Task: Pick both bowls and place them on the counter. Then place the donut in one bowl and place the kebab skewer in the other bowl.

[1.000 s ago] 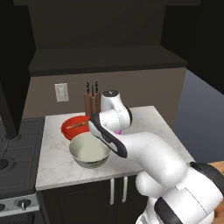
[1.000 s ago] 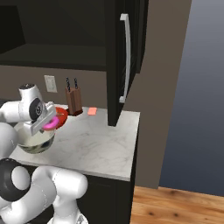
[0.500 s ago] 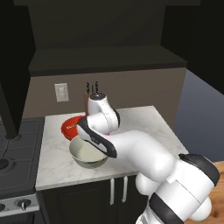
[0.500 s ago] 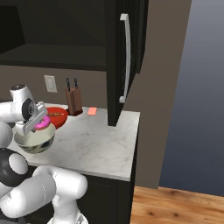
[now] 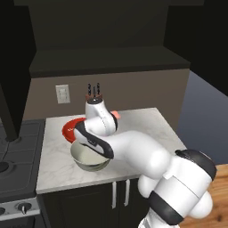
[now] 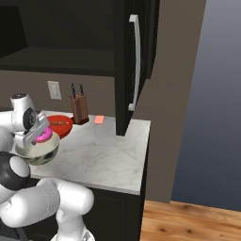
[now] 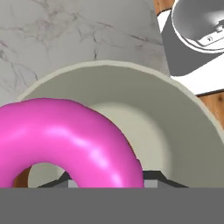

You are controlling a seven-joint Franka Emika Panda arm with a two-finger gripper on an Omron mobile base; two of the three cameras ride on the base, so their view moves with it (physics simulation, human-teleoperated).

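Donut [image 7: 65,140] over cream bowl [image 7: 175,113], marble counter [image 6: 108,155] (dark cabinets)

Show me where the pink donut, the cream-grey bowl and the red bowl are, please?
pink donut [image 7: 65,135]: hand view, on its glossy icing.
cream-grey bowl [image 7: 183,135]: hand view, on its inner wall right of the donut.
red bowl [image 6: 63,127]: right base view, on its right rim, behind the cream-grey bowl.

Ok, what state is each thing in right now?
Donut: held in the fingers, over the grey bowl, not yet let go.
Grey bowl: upright on the counter, nothing lying in it.
Red bowl: upright on the counter, kebab skewer lying in it.
Gripper: shut on the donut.
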